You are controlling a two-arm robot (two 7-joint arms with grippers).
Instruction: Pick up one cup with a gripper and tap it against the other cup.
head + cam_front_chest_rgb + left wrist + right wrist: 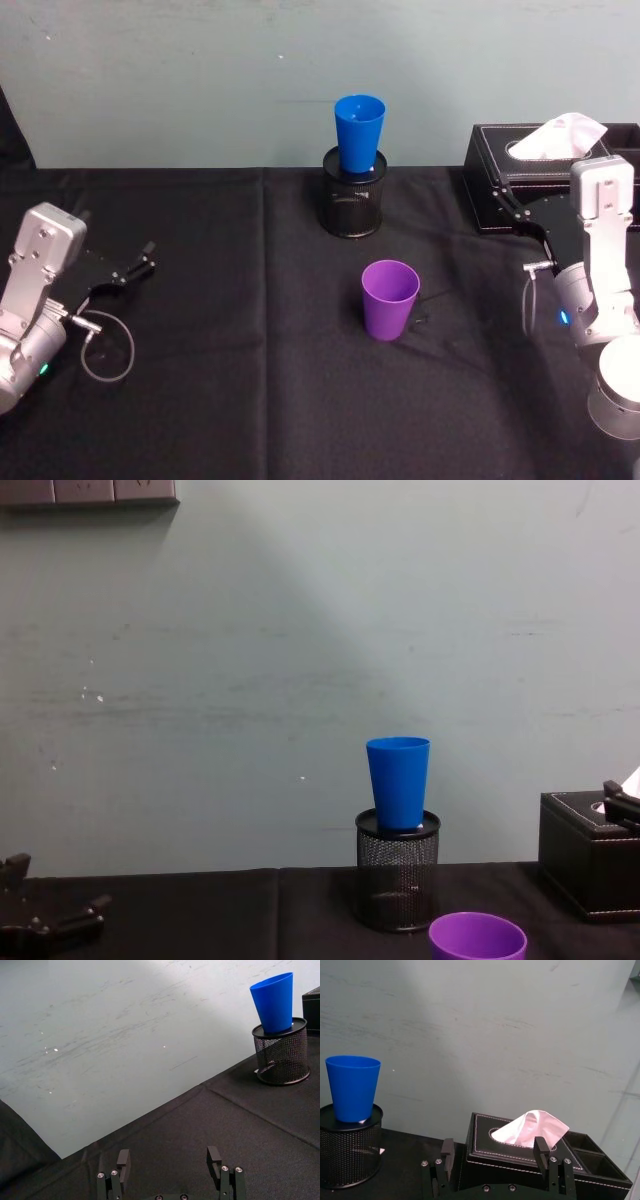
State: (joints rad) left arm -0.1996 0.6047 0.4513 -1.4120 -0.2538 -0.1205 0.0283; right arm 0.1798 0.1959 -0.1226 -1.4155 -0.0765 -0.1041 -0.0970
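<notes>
**Mia:** Where is the purple cup [389,298]?

**Ben:** It stands straight up on the black cloth [240,400], in the middle of the table. It sits between the two claws. It is off to the inner side of the left claw [140,266], and a good way from it. The right claw [495,1157] is far from it too, over by the black tissue box [530,165].

**Mia:** And the blue cup [359,132]?

**Ben:** It sits up on the flat top of an upturned black mesh pot [353,205]. That pot is farther out from both claws than the purple cup, close to the wall.

**Mia:** Are the claws holding anything?

**Ben:** No. The left claw has its two fingers spread wide, with nothing between them. The right claw is spread wide too, and it holds nothing.

**Mia:** So what comes first?

**Ben:** I think grabbing the purple cup comes first. Nothing has touched it yet.

**Mia:** How can a claw do that well?

**Ben:** It should come in from the side, with one finger on each side of the cup. It should pinch the cup around the middle, not at the very top. The cup is smooth and gets thinner toward the bottom, so it could slip down. A soft squeeze is best, or the plastic may bend.

**Mia:** And the tap?

**Ben:** Lift the cup high first. The blue cup sits up tall on the pot and may tip. So the tap should be gentle.
</notes>
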